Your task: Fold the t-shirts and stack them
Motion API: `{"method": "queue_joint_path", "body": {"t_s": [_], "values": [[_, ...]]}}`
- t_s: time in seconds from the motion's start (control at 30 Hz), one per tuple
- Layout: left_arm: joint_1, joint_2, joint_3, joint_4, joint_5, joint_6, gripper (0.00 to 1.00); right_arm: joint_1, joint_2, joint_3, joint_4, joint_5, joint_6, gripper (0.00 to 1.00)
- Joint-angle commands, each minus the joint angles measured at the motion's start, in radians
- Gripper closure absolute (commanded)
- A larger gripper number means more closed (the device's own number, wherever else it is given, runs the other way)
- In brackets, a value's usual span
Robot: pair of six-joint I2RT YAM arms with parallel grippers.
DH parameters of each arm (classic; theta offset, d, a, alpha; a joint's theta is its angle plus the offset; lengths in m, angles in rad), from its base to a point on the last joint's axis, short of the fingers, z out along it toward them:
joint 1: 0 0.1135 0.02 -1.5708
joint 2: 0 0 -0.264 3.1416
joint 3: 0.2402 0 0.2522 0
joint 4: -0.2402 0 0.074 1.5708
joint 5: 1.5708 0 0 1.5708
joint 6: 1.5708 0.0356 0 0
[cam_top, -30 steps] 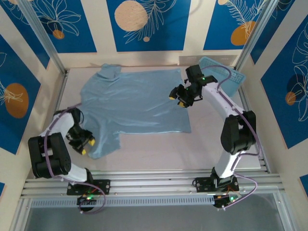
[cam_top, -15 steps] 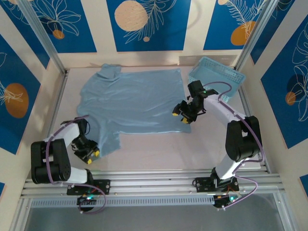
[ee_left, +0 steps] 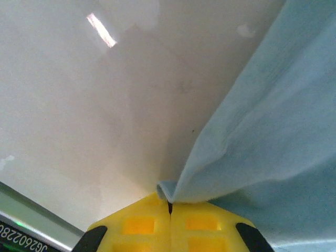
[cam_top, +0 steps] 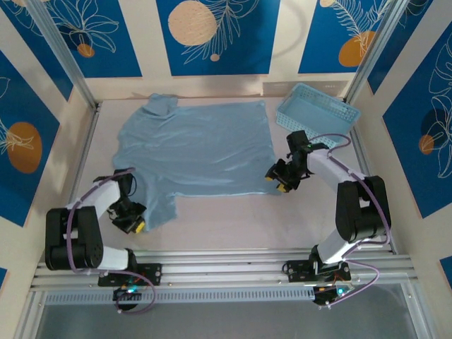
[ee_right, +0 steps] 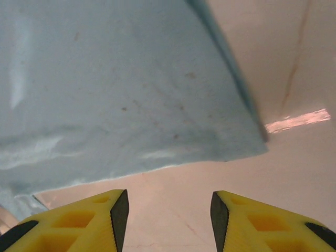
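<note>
Top external view: a light blue t-shirt (cam_top: 194,148) is spread flat over the far left part of the table (cam_top: 233,219), and a light blue basket (cam_top: 318,113) is set at the far right corner, apart from it. The left gripper (cam_top: 134,222) is lowered onto the shirt's near left flap, probably a sleeve. In the left wrist view its yellow fingers (ee_left: 142,226) are pressed together, with a small fold of the fabric edge pinched between them. The right gripper (cam_top: 280,182) is placed at the shirt's near right corner. In the right wrist view its jaws are held partly apart with nothing gripped, and bare table is seen between them, just short of the hem.
</note>
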Motion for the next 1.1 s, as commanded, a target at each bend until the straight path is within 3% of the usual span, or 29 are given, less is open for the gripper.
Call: {"method": "queue_joint_path", "body": {"t_s": [0.0, 0.53, 0.67, 0.83, 0.97, 1.07], "values": [[-0.009, -0.089, 0.019, -0.064, -0.087, -0.053, 1.00, -0.028, -0.005, -0.028, 0.010, 0.024, 0.037, 0.52], [-0.010, -0.280, 0.020, -0.246, -0.072, -0.175, 1.00, -0.027, 0.152, -0.030, 0.007, 0.020, 0.152, 0.57], [-0.012, -0.320, 0.017, -0.284, -0.064, -0.222, 1.00, -0.020, 0.174, -0.028, 0.017, 0.019, 0.163, 0.65], [-0.014, -0.413, -0.003, -0.338, -0.042, -0.306, 1.00, -0.013, 0.170, -0.006, -0.026, 0.065, 0.164, 0.92], [-0.022, -0.504, -0.009, -0.383, -0.046, -0.363, 1.00, -0.003, 0.096, -0.015, -0.095, 0.120, 0.144, 1.00], [-0.035, -0.579, 0.001, -0.399, -0.047, -0.395, 1.00, 0.009, 0.031, -0.027, -0.146, 0.131, 0.113, 1.00]]}}
